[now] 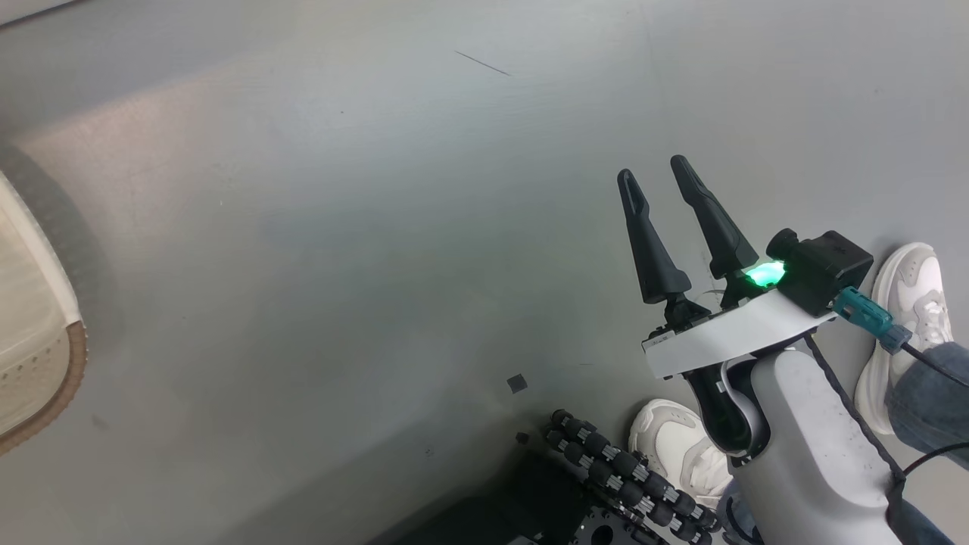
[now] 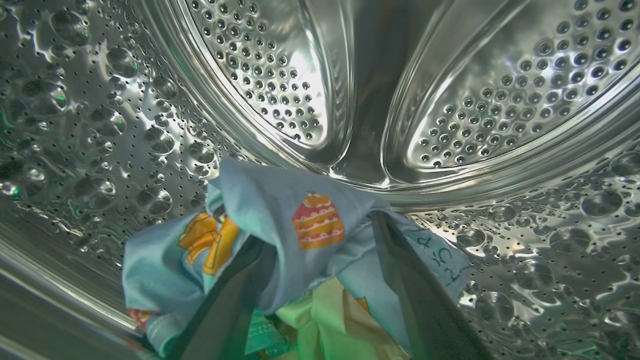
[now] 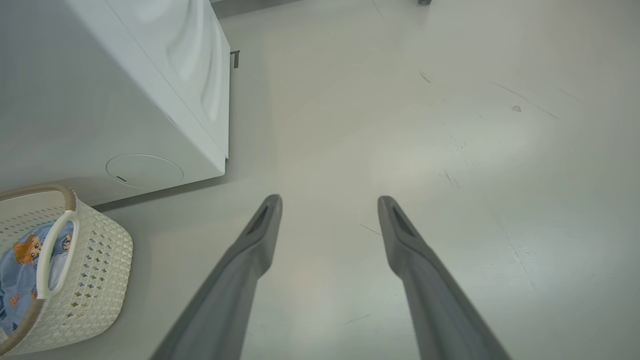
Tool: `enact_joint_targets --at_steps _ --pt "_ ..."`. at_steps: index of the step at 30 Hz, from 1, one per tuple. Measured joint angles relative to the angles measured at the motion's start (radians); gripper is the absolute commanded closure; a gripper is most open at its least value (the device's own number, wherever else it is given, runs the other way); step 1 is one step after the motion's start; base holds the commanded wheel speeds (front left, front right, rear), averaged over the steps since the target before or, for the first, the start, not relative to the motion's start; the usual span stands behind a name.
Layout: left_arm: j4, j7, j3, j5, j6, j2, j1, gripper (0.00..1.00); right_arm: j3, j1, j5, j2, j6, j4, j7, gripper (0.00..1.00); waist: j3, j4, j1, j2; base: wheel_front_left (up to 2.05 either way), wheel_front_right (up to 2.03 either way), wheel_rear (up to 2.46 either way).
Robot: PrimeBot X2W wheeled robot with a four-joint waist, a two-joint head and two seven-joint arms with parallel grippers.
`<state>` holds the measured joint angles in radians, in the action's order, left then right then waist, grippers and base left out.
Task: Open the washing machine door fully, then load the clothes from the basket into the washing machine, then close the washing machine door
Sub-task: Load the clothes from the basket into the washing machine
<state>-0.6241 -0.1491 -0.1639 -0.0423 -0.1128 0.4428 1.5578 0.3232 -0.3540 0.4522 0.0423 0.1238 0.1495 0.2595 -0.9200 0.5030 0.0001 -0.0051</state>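
Note:
My left gripper (image 2: 320, 235) is inside the washing machine's shiny perforated steel drum (image 2: 280, 75). Its dark fingers (image 2: 225, 300) stand apart, open, with a light-blue printed garment (image 2: 165, 270) draped over and between them, low in the drum. The right gripper (image 1: 655, 170) hangs open over bare floor, nothing between its fingertips (image 3: 330, 205). The washing machine's white body (image 3: 100, 100) stands at the upper left of the right wrist view. Beside it the cream perforated basket (image 3: 85, 270) with a brown rim (image 1: 72, 363) still holds light-blue clothes (image 3: 20, 265). The washing machine door is out of view.
A person's white shoes (image 1: 908, 303) (image 1: 674, 439) and a jeans leg (image 1: 931, 393) stand close to my right arm. A black roller-studded wheel of my base shows at the bottom of the head view. Grey floor (image 3: 450, 125) stretches ahead of the right gripper.

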Motion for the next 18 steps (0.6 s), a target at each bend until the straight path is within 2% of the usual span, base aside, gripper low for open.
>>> enact_joint_targets --at_steps 18 --pt "-0.115 0.059 -0.018 -0.036 -0.003 -0.127 -0.072 0.0 -0.102 -0.007 -0.014 0.026 0.0 0.005 0.0 0.0 0.063 -0.099 -0.0001 0.0 0.0 0.0 0.0"
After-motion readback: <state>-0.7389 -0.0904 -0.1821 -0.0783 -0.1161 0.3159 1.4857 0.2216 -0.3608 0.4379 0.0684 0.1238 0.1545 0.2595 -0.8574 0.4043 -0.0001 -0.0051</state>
